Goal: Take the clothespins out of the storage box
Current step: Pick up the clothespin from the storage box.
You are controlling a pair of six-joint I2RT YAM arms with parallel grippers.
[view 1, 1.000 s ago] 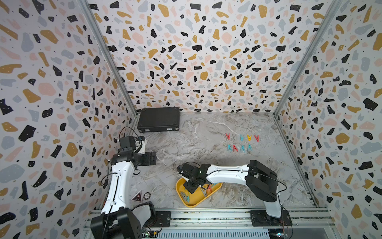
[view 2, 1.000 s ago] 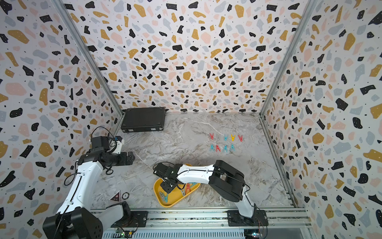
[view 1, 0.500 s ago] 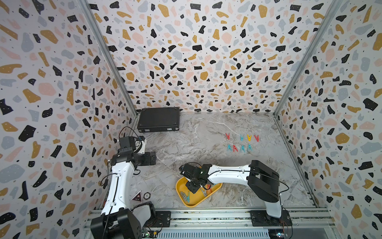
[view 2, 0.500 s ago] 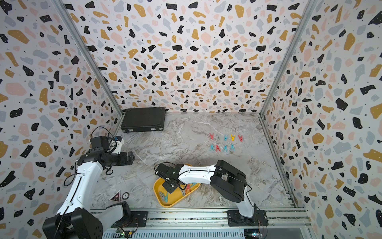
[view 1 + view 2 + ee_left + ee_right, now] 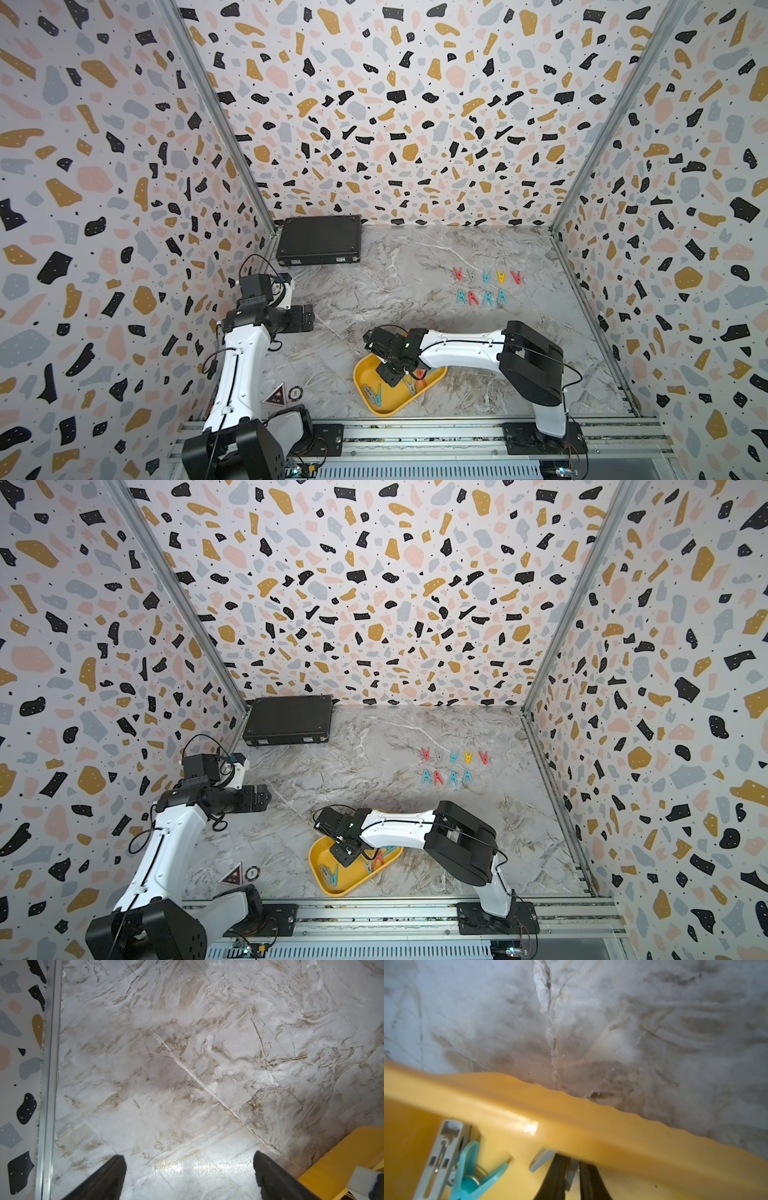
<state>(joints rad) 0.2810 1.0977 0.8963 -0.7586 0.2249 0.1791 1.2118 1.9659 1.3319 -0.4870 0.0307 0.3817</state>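
Near the front edge of the table (image 5: 395, 266), about midway along it, sits the box (image 5: 395, 406), turned askew to that edge, and my right gripper (image 5: 392, 376) is down inside it. My wrist view shows its two fingers standing close together with a grey peg (image 5: 572, 1176) pinched between them, hard against the box's wall. A teal peg (image 5: 471, 1169) and a second grey peg (image 5: 442, 1157) lie together further along that wall, apart from my fingers. A red peg (image 5: 377, 857) shows beside my forearm in a top view, partly hidden. Nine pegs (image 5: 484, 286) already lie in two rows toward the table's far right corner, well apart from the box.

My left gripper (image 5: 189, 1154) hangs spread wide over bare table by the left edge, holding nothing. Only a corner of the box shows beside it.

Trouble I'd expect: the grey peg is so tight to the wall that a lift could snag it on the rim. With nothing steadying the light box, it may tip, slide toward the front edge or spill the rest. I seem to hold only a thin leg, so the peg could twist or pop free on the way up. Squeezing the leg ends could also spring its mouth open and shift it in my grip.
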